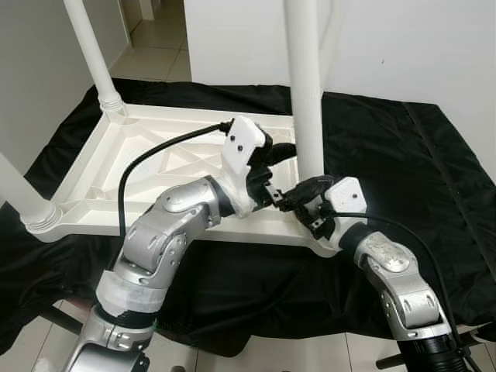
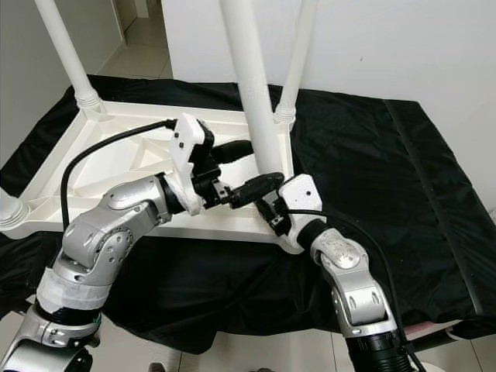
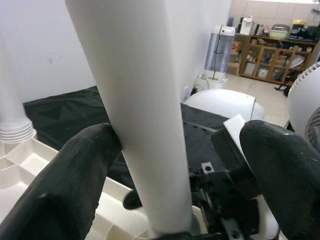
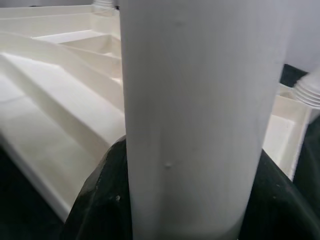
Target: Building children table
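Both grippers meet at the near white leg (image 1: 304,93) standing upright in the near right corner of the upturned white tabletop (image 1: 101,174) on a black cloth (image 1: 403,155); right gripper (image 2: 260,186) pinches the leg's base, fingers pressed against it; left gripper (image 2: 232,151) straddles it just above, fingers spread, one finger (image 3: 75,175) touching; both silver forearms angle inward, elbows bent.

The white plastic tabletop (image 1: 155,167) lies upside down, ribbed underside up. A white leg (image 1: 304,93) stands upright in its near corner, between both grippers' black fingers (image 3: 75,175).
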{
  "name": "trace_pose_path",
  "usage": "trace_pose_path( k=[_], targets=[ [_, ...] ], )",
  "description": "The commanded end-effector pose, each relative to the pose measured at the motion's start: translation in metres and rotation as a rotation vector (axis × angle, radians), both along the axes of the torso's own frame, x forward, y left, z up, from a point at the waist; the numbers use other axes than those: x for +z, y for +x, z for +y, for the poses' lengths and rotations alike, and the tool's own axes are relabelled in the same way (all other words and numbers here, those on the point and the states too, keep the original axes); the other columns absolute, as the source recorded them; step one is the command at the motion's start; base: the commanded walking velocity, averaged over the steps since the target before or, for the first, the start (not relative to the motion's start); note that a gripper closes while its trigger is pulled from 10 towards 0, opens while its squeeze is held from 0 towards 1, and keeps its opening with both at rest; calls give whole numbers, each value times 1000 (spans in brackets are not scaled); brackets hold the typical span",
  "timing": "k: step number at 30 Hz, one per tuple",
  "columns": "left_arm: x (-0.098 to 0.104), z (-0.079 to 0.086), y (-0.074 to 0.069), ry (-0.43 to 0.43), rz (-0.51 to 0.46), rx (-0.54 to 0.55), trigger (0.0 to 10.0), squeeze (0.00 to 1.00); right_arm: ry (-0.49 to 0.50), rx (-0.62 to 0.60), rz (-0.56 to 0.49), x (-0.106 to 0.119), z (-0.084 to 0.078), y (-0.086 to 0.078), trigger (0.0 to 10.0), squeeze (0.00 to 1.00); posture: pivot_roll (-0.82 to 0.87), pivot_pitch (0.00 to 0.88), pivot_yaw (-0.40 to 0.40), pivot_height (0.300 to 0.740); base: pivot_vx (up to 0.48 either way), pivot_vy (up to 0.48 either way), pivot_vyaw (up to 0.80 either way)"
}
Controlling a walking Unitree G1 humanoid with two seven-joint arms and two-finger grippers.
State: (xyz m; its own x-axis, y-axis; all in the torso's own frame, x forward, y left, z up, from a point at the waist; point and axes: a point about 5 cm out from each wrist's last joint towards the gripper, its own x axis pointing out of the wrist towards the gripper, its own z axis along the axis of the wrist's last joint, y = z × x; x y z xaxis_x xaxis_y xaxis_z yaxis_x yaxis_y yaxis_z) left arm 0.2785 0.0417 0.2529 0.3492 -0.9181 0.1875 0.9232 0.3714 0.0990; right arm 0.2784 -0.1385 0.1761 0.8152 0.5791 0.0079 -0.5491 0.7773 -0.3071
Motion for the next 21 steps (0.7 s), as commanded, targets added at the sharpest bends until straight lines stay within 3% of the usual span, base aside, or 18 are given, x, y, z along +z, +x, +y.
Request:
trace_pose_path(
  k=[1, 7, 11, 17, 21],
  targets=[
    [1, -2, 0, 27, -29, -51, 10000, 0, 3, 55, 14, 2, 2, -5, 10000, 0, -25, 75, -5, 740, 0, 0, 0],
    [6, 3, 2, -7, -4, -69, 10000, 0, 61, 144, 49, 4, 2, -14, 10000, 0, -25, 75, -5, 740, 0, 0, 0],
    [20, 9, -13, -95, 69, -254, 10000, 0, 152, 293, 135, 8, -10, -29, 10000, 0, -28, 76, -7, 740, 0, 0, 0],
    [30, 14, -22, -133, 97, -399, 10000, 0, 104, 364, 192, 6, -24, -34, 10000, 0, -31, 76, -9, 740, 0, 0, 0],
    [32, 15, -27, -74, 65, -479, 10000, 0, 49, 432, 264, 2, -32, -34, 10000, 0, -30, 74, -14, 740, 0, 0, 0]
  ],
)
